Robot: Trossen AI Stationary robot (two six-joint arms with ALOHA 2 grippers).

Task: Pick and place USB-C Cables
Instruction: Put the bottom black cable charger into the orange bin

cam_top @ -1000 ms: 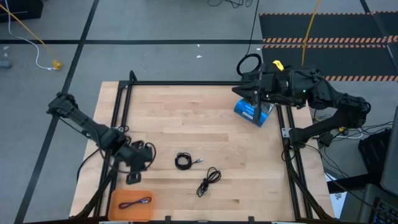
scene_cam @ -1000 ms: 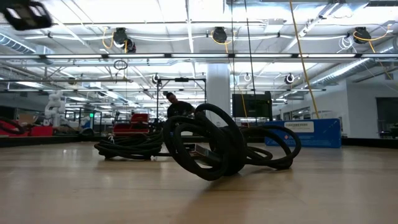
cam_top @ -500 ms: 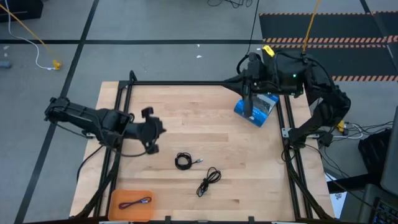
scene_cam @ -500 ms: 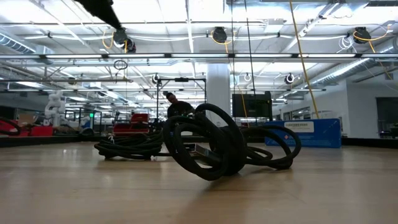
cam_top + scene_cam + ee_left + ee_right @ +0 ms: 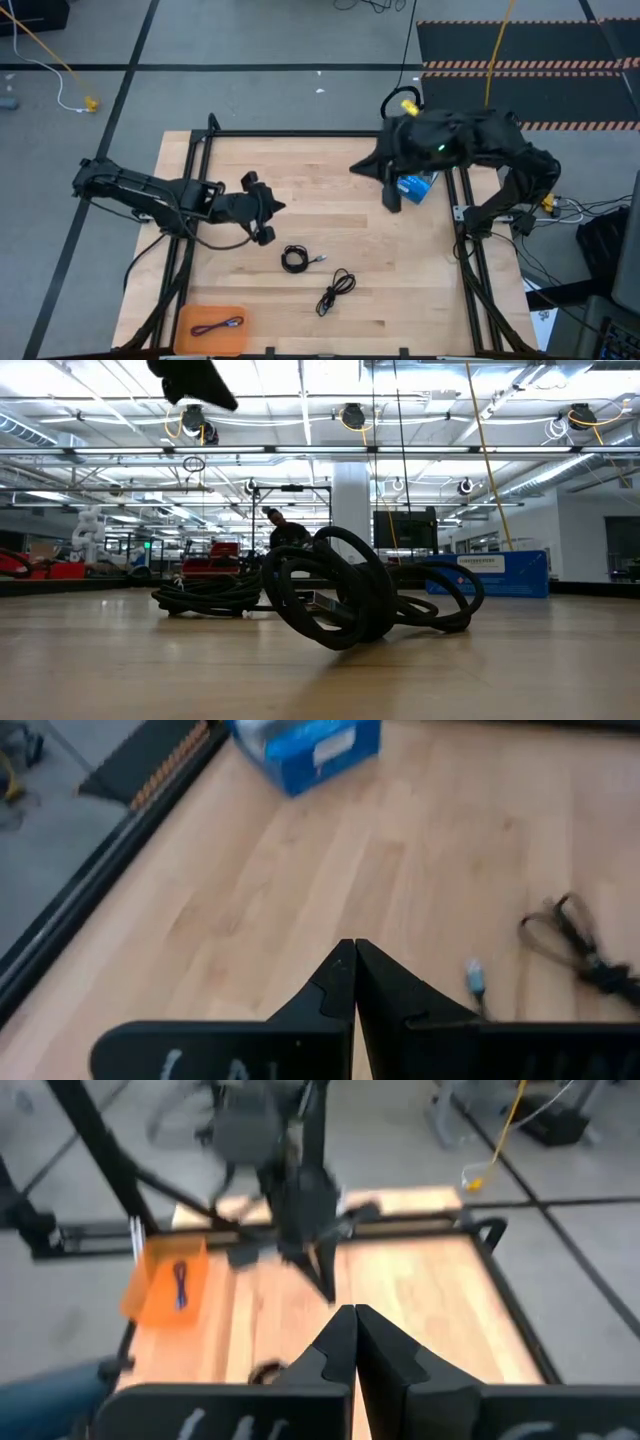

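Two black USB-C cables lie on the wooden table: a tight round coil [image 5: 295,259] [image 5: 205,595] and, nearer the near edge, a loose bundle [image 5: 336,291] [image 5: 335,600] [image 5: 580,945]. The purplish-blue cable [image 5: 218,325] [image 5: 180,1285] lies folded in an orange tray [image 5: 205,340] [image 5: 160,1275] at the near left corner. My left gripper [image 5: 278,207] [image 5: 353,945] hangs shut above the table's middle left, on the far side of the coil. My right gripper [image 5: 390,198] [image 5: 353,1312] is shut in the air beside the blue box [image 5: 418,186].
The blue packaged box [image 5: 305,745] [image 5: 490,573] sits near the far right corner. A black frame [image 5: 300,133] borders the table's far, left and right sides. Bare wood spans the middle between both grippers.
My left gripper rose from beside the orange tray and swung toward the far edge, then right, ending over the table's middle left with its fingers tilted about halfway to level. My right gripper was already high in the air and moved a little toward the left and near edges.
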